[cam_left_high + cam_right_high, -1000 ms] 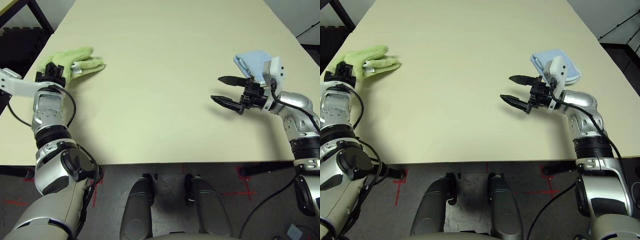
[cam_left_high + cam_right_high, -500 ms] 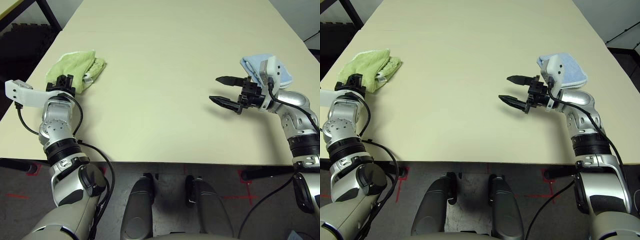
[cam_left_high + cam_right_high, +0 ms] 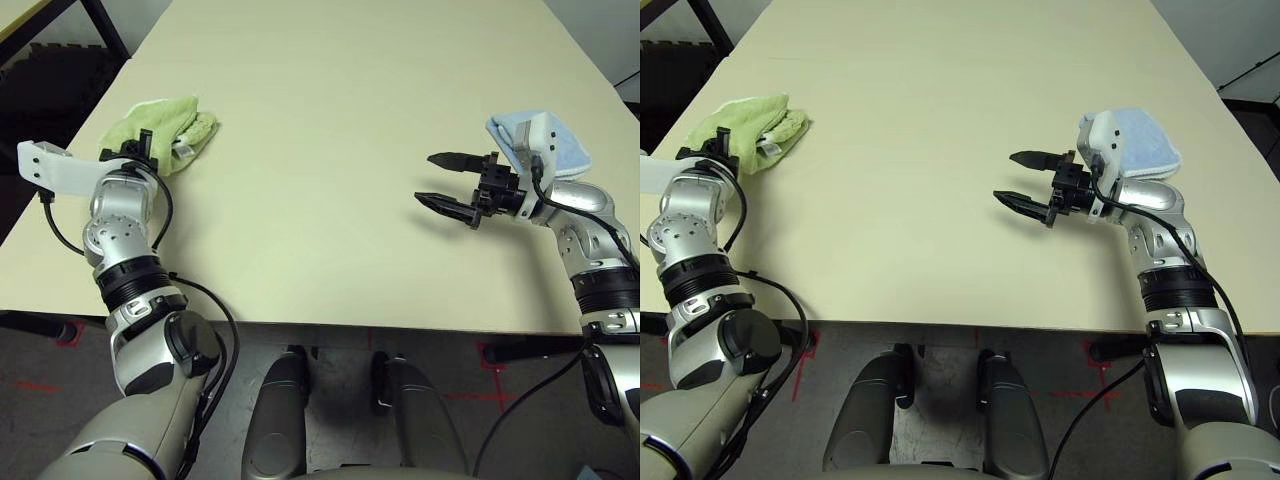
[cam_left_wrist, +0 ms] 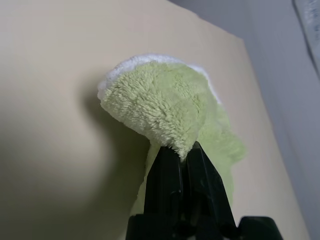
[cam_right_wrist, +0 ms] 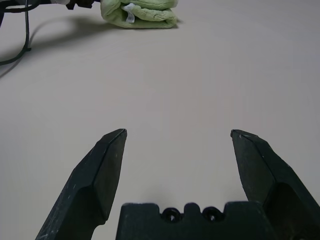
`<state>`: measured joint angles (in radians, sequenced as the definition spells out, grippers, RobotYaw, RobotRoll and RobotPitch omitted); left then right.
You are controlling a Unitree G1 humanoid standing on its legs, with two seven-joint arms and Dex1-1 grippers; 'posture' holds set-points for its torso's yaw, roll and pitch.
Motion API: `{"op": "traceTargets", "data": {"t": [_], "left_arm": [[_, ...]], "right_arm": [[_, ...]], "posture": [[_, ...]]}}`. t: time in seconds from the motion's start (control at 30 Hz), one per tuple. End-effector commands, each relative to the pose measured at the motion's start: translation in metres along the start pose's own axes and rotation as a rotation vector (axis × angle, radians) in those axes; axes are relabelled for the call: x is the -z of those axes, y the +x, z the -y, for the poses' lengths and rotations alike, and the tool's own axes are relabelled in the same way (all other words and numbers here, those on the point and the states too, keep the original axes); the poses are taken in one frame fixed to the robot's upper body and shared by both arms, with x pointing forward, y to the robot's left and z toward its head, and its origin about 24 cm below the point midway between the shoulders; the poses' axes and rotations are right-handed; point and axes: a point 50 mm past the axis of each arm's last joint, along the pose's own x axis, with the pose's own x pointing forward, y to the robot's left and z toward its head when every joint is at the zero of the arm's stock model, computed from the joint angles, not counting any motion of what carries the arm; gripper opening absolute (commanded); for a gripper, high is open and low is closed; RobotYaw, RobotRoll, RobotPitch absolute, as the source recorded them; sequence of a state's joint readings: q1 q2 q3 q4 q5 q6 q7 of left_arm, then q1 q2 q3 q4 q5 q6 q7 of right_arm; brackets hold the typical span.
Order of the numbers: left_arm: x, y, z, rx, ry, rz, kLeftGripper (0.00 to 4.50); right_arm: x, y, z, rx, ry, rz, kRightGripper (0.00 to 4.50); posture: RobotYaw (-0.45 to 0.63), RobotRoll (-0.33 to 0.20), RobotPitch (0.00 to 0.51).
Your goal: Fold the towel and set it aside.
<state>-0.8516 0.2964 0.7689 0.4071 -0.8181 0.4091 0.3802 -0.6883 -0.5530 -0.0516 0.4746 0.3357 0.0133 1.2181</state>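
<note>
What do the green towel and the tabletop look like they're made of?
The towel looks like soft terry cloth: a fuzzy, looped light green pile with a white stitched edge, held by the shut left gripper. The table looks like a smooth, matte cream laminate or painted board; which one is unclear.

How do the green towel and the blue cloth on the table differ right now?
The towel is light green; the cloth is light blue. The towel lies bunched near the table's left edge, the cloth folded flat near its right edge. The left pincer is shut on the towel, while the right pincer hangs open, its fingertips pointing away from the cloth. The towel shows white edging and a small label; the cloth looks plain. Both are soft cloths resting on the table.
</note>
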Motion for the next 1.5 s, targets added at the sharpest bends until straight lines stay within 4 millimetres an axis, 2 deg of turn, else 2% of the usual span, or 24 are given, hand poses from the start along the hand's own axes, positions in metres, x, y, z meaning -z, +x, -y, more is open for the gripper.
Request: {"op": "traceTargets", "data": {"t": [0.03, 0.17, 0.3, 0.4, 0.5, 0.57, 0.63, 0.7, 0.83, 1.03, 1.13, 1.23, 1.37, 1.5], "left_arm": [[-0.001, -0.005, -0.004, -0.085, 0.039, -0.016, 0.76], [0.001, -0.013, -0.012, -0.165, 0.164, -0.127, 2.14], [0.003, -0.027, -0.021, -0.241, 0.431, -0.414, 3.5], [-0.01, -0.042, -0.003, -0.009, 0.576, -0.529, 4.48], [-0.021, -0.059, 0.011, 0.173, 0.744, -0.672, 4.48], [-0.027, -0.066, 0.019, 0.266, 0.854, -0.706, 4.48], [-0.032, -0.068, 0.033, 0.413, 0.89, -0.7, 4.48], [-0.033, -0.066, 0.043, 0.555, 1.02, -0.635, 4.48], [-0.022, -0.052, 0.045, 0.76, 1.233, -0.496, 4.48], [0.002, -0.019, 0.043, 0.843, 1.227, -0.285, 4.48], [0.012, -0.013, 0.042, 0.894, 1.243, -0.209, 4.48], [0.028, -0.006, 0.041, 0.928, 1.163, -0.093, 4.48], [0.036, 0.001, 0.036, 0.885, 1.117, 0.035, 4.48], [0.042, 0.009, 0.027, 0.806, 1.135, 0.054, 4.48]], "right_arm": [[0.003, 0.002, -0.001, -0.012, 0.001, -0.01, 4.5], [0.004, 0.004, -0.001, -0.016, 0.0, -0.007, 4.5], [0.004, 0.004, -0.002, -0.019, 0.0, -0.004, 4.5], [0.004, 0.004, -0.001, -0.019, 0.0, -0.005, 4.5], [0.003, 0.005, 0.0, -0.019, -0.001, -0.004, 4.5], [0.003, 0.006, 0.001, -0.019, -0.003, -0.002, 4.5], [0.002, 0.007, 0.003, -0.005, -0.009, 0.008, 4.5], [0.002, 0.008, 0.004, 0.016, -0.008, 0.012, 4.5], [0.009, 0.011, 0.008, 0.137, 0.061, 0.013, 4.5], [0.018, 0.011, 0.029, 0.638, 0.175, 0.094, 4.5], [0.018, 0.006, 0.036, 0.797, 0.17, 0.122, 4.5], [0.021, -0.007, 0.046, 0.991, 0.144, 0.139, 4.5], [0.024, -0.012, 0.05, 1.068, 0.097, 0.154, 4.5], [0.032, -0.014, 0.051, 1.13, 0.062, 0.119, 4.5]], "posture": [[0.02, 0.0, 0.19], [0.02, 0.0, 0.192], [0.02, 0.0, 0.194], [0.03, 0.0, 0.191], [0.04, 0.0, 0.192], [0.04, 0.0, 0.192], [0.04, 0.0, 0.192], [0.05, 0.0, 0.19], [0.04, 0.0, 0.187], [0.02, 0.0, 0.181], [0.01, 0.0, 0.179], [0.0, 0.0, 0.176], [-0.01, 0.0, 0.173], [-0.03, 0.0, 0.173]]}}
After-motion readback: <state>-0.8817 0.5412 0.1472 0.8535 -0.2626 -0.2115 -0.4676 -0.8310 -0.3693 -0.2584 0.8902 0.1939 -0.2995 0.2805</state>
